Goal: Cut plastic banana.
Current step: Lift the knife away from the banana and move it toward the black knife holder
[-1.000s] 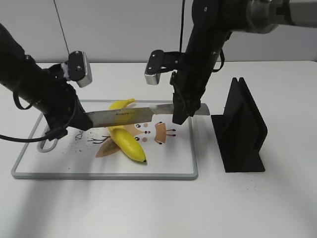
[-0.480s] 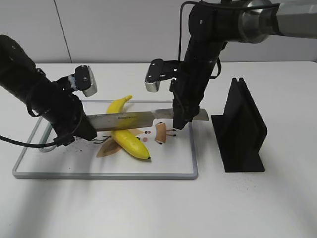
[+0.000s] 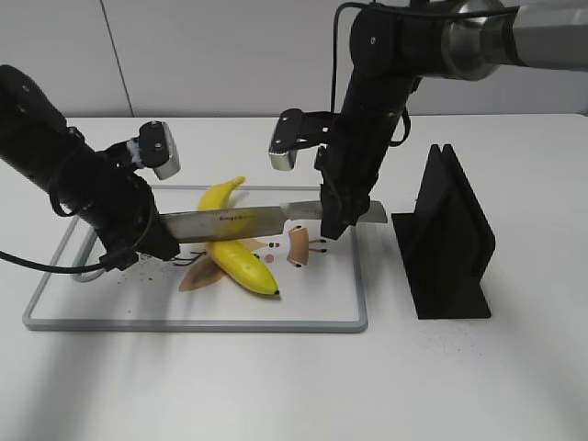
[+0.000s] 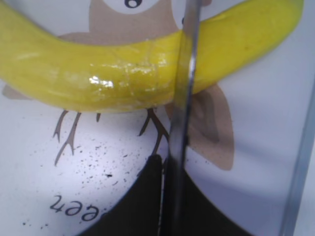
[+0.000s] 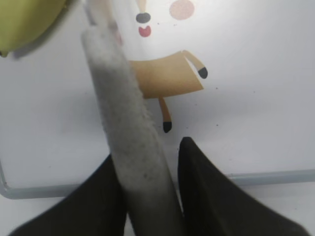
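Tool: a long steel kitchen knife with a broad silver blade [image 3: 243, 220] lies level across the scene, edge down, crossing over the banana.
Left gripper: the black left gripper [image 3: 152, 241] clamps the blade's tip end; in the left wrist view the thin blade edge runs up from between its dark jaws, which are closed tight on the steel.
Right gripper: the black right gripper [image 3: 333, 223] grips the knife at its other end, with a grey stub of handle poking out beyond it toward the stand; the right wrist view shows its dark fingers [image 5: 211, 196] pinching a grey, dusty-looking bar.
Banana: the glossy bright-yellow curved plastic banana [image 3: 234, 246] lies on the board, stem toward the back, dark tip toward the front edge.
Knife to banana: the left wrist view shows the edge meeting the banana's skin [image 4: 123, 78] somewhat off its middle, at a near right angle; whether it has sunk in, I cannot tell.
Board: a white, grey-rimmed cutting board with printed cartoon figures [image 3: 340, 317] holds the banana, lying flat on the white table.
Step in hand: seemingly the cut itself, with the banana whole.
Next move: probably an even downward press by both arms, keeping the blade level so the banana does not roll.
Nearby: a black slotted knife stand [image 3: 450, 243] sits just to the right of the board.
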